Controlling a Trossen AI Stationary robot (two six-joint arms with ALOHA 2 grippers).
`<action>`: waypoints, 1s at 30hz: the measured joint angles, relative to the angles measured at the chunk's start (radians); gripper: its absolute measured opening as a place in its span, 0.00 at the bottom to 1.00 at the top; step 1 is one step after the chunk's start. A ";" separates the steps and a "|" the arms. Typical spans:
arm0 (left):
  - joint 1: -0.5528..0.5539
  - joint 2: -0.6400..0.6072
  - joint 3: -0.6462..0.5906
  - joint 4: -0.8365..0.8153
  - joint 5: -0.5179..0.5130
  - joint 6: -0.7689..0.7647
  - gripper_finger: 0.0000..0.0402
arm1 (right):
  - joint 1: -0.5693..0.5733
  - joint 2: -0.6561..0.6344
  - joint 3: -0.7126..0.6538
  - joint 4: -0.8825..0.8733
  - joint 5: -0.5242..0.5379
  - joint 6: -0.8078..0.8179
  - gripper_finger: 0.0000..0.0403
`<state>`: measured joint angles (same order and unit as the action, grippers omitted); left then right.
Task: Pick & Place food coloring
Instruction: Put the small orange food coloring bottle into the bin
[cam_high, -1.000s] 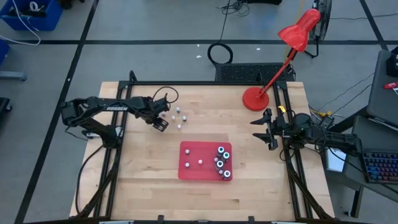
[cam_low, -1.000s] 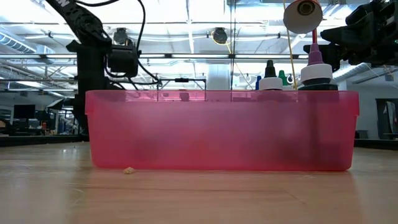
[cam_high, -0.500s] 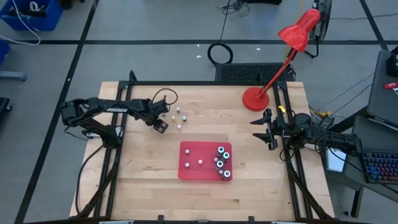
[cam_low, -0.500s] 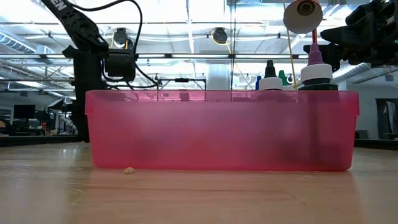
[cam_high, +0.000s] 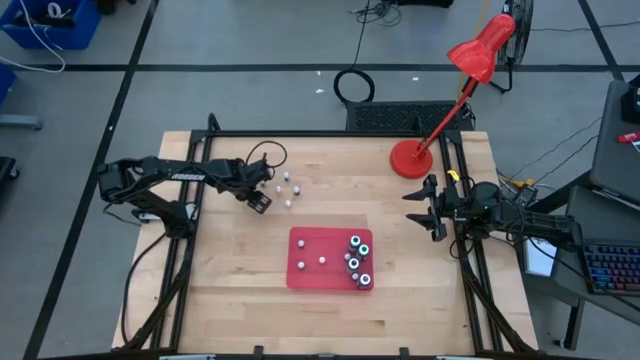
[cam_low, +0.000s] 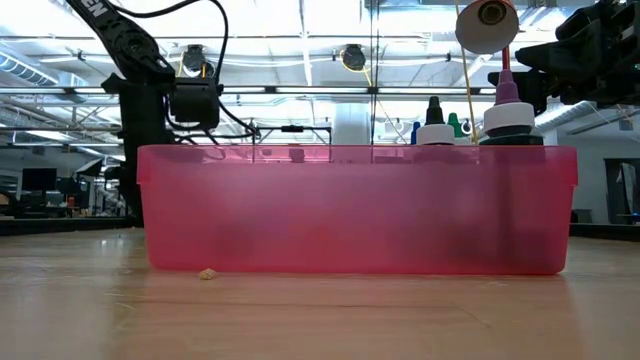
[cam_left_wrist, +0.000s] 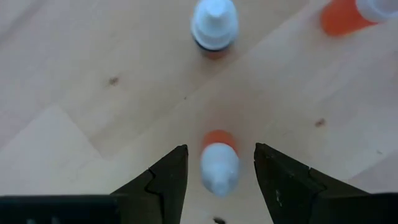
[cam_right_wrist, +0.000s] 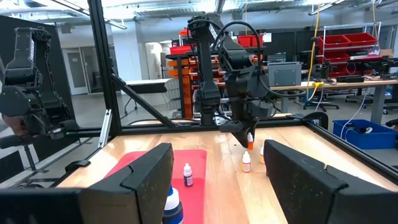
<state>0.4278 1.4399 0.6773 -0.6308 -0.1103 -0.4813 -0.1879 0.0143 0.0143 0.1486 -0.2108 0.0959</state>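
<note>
Several tiny food coloring bottles (cam_high: 288, 187) stand loose on the wooden table, left of centre toward the far side. My left gripper (cam_high: 258, 200) points down over one of them, an orange bottle with a white cap (cam_left_wrist: 219, 168). Its open fingers stand on either side with a gap showing at each side. Two more bottles (cam_left_wrist: 214, 25) (cam_left_wrist: 348, 14) stand just beyond. The red tray (cam_high: 305, 262) holds small white-capped bottles (cam_high: 322, 260) and several larger dark ones (cam_high: 357, 260). My right gripper (cam_high: 425, 210) waits open and level at the table's right edge.
A red desk lamp (cam_high: 410, 158) stands at the table's far right corner, its head leaning out past the table. Black frame rails (cam_high: 195, 200) run along the left and right sides. Bare wood lies between the loose bottles and the tray.
</note>
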 joint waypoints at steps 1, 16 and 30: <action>0.000 0.000 0.000 0.000 -0.014 0.002 0.46 | 0.000 0.000 0.000 0.000 0.000 0.000 0.59; 0.000 0.000 0.000 0.010 -0.013 0.030 0.46 | 0.000 0.000 0.000 0.000 0.000 0.000 0.59; -0.011 -0.001 0.000 -0.002 0.004 0.055 0.15 | 0.000 0.000 0.000 0.000 0.000 0.000 0.59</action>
<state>0.4168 1.4391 0.6773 -0.6329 -0.1059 -0.4260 -0.1881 0.0143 0.0143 0.1484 -0.2108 0.0961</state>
